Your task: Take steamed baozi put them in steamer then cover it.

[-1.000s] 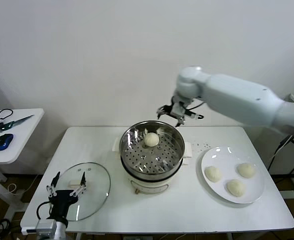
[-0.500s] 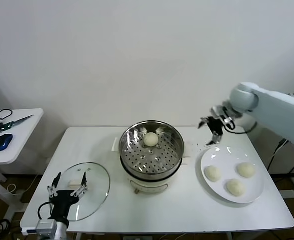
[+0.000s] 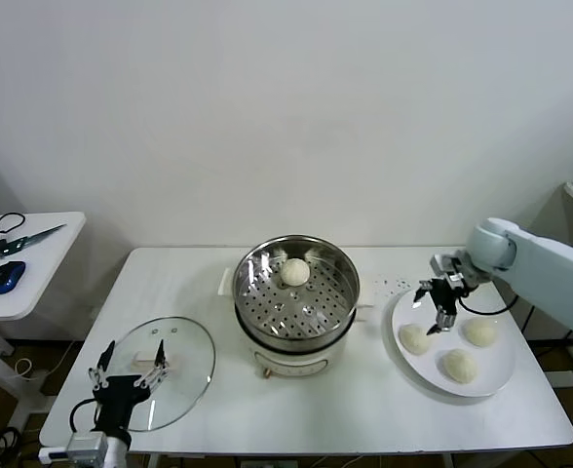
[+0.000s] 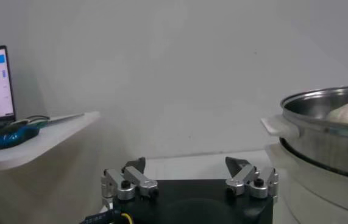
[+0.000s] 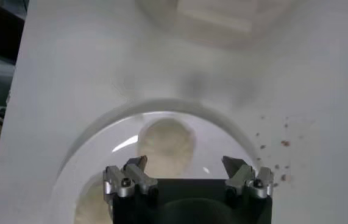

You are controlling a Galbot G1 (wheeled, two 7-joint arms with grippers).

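Right gripper (image 3: 440, 310) hangs with its jaws spread wide and nothing between them, above the plate (image 3: 501, 375) that lies just right of the steamer (image 3: 296, 297), over the plate's side nearest the steamer. In the right wrist view the fingers frame a bun (image 5: 166, 141) below them, which looks like a line-up for a straight drop onto it; the wide spread suits a soft round thing that should be cupped rather than pinched. Three baozi (image 3: 415, 338) sit on that plate, well apart from each other, so the fingers have room to come down around one without nudging its neighbours. A fourth bun (image 3: 295, 272) already rests on the perforated tray inside the steamer, toward its far side, which leaves the nearer holes free for the remaining three. The task seems about a quarter through its loading part. Left gripper (image 3: 131, 370) waits well above the table's front edge, left of the steamer, also spread and empty, poised above the near rim of the cover (image 3: 184, 341). That glass lid lies flat on the table just left of the steamer, probably so this arm can lift it across once the buns are in.
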